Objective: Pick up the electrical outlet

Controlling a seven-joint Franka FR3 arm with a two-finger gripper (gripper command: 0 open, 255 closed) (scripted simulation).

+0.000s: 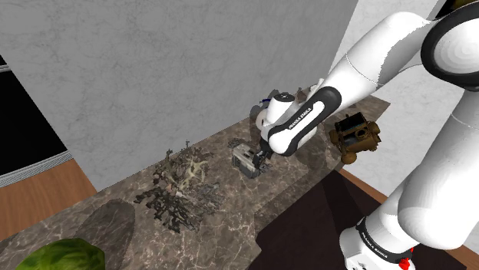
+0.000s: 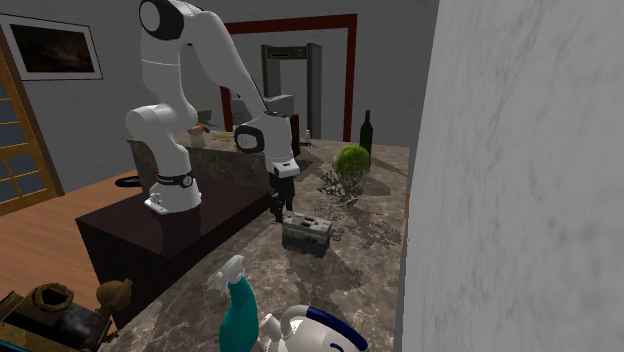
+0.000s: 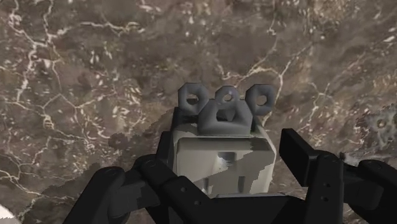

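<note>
The all-black 2-finger gripper (image 3: 224, 154), jaws apart, straddles the grey boxy electrical outlet (image 3: 219, 170). In the shoulder view, a dark twig tangle (image 1: 180, 186) lies at its 9 o'clock.

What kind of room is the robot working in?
Probably a room in a house, maybe a kitchen or dining area. There is a long brown marble counter with a dark bottle at its far end, a framed picture on the wall, and a floor that looks wooden.
</note>
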